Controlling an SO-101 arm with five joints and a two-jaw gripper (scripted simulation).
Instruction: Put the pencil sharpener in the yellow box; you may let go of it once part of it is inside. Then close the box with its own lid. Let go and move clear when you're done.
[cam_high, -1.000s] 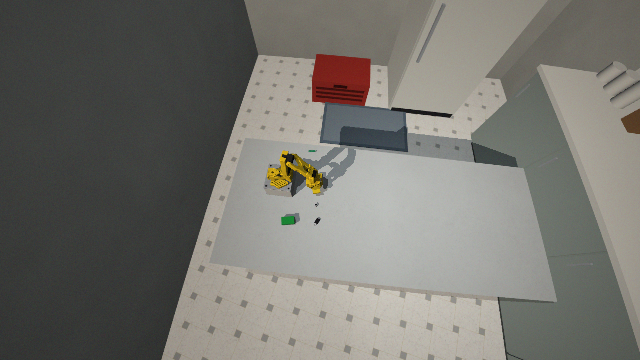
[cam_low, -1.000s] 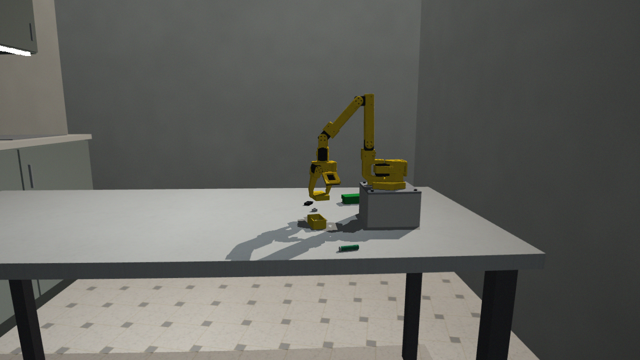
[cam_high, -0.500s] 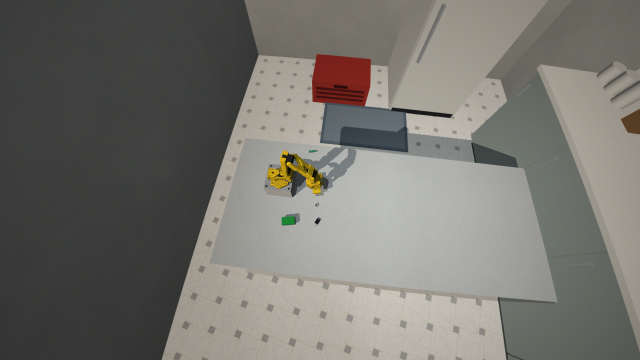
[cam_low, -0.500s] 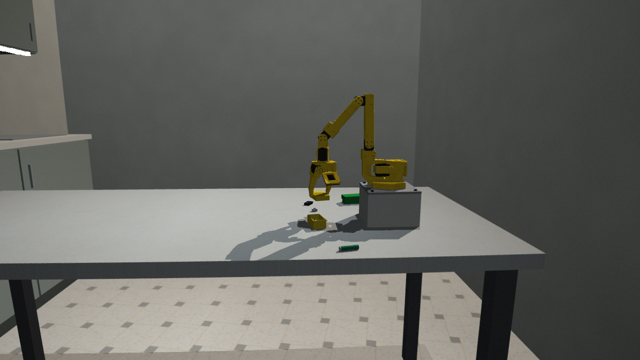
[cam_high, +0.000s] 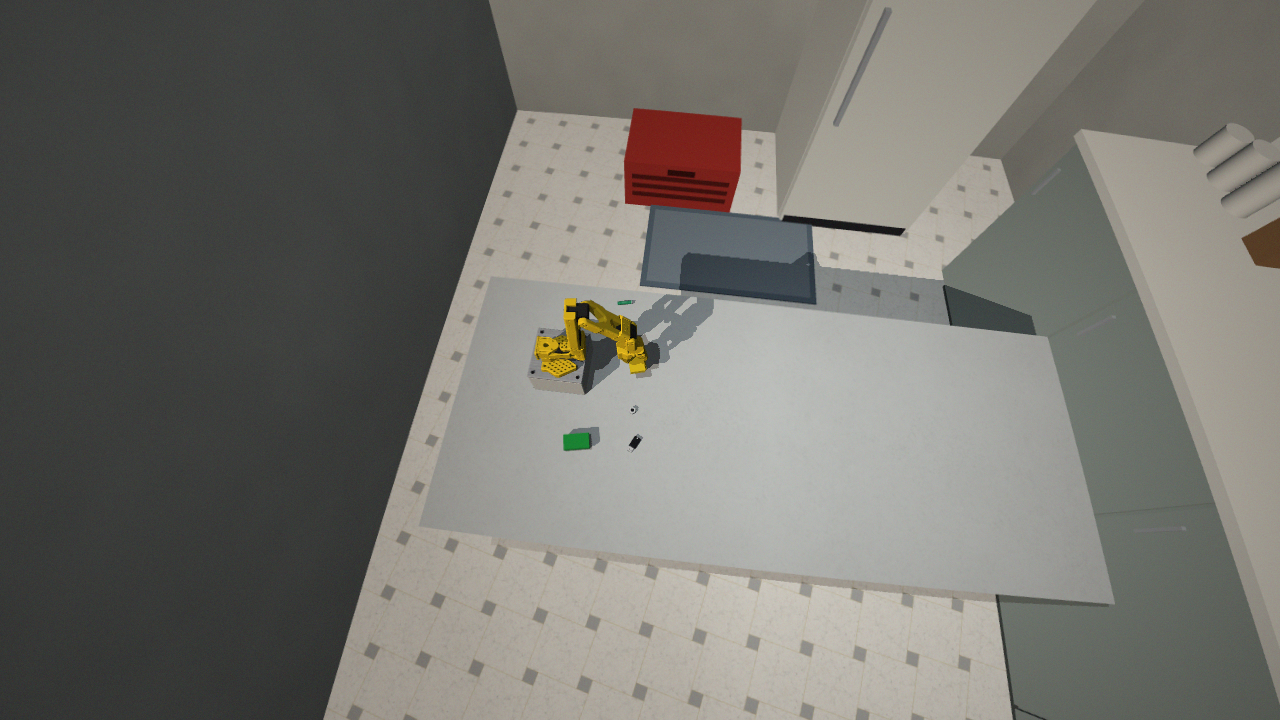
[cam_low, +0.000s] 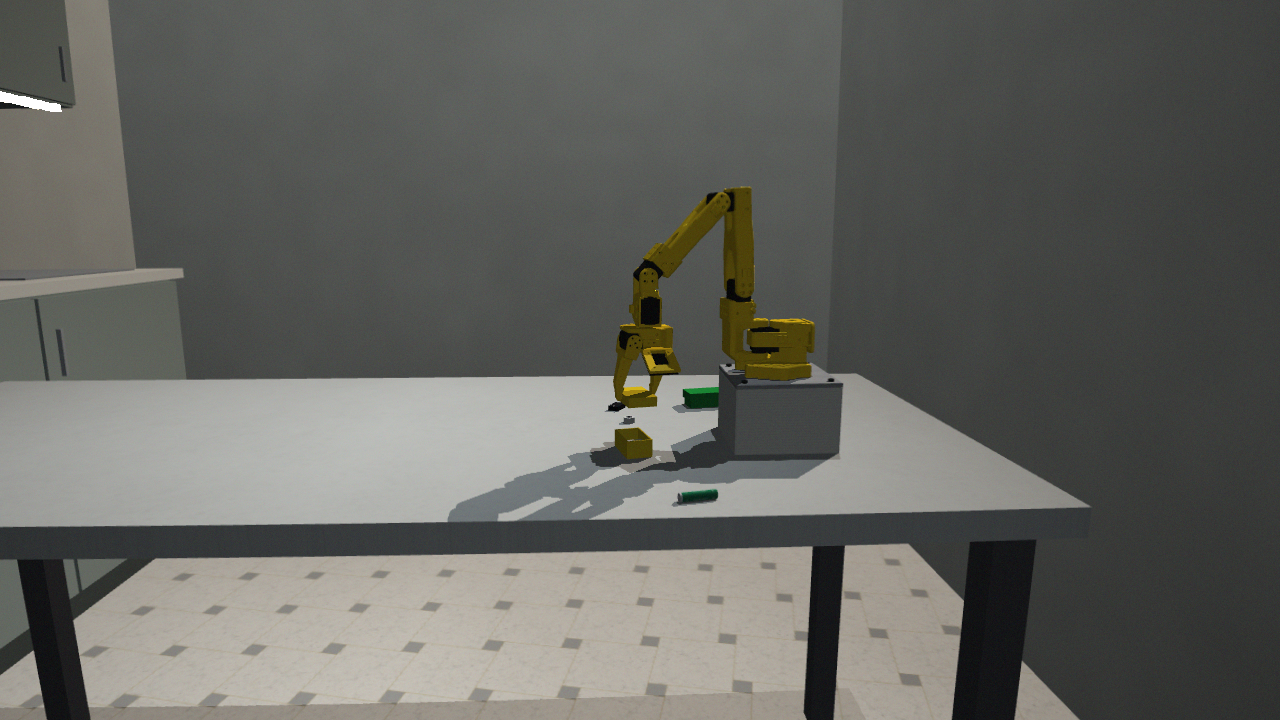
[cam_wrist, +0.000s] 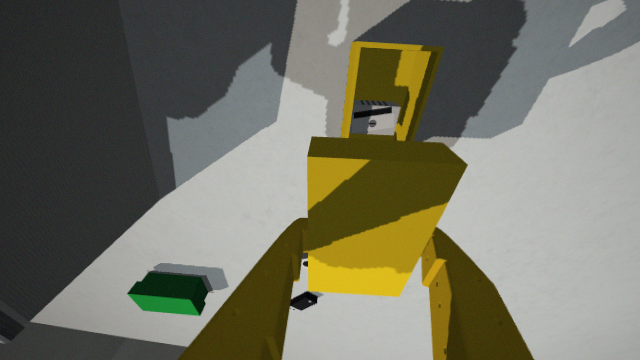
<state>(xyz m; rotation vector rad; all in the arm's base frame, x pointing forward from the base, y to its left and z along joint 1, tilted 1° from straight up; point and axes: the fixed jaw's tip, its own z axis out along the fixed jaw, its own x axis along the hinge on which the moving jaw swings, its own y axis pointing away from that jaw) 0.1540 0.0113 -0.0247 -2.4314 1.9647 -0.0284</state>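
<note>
The yellow box stands open on the table, and the grey pencil sharpener lies inside it. In the exterior view the box sits to the left of the arm's grey base. My gripper is shut on the box's flat yellow lid and holds it in the air, above the table and a little short of the box. The gripper also shows in the exterior view and in the overhead view, where the arm hides the box.
A green block lies on the table to the left of the gripper, and a small black part lies below the fingers. A small grey part and a green cylinder also lie on the table. The arm's grey base stands next to the box.
</note>
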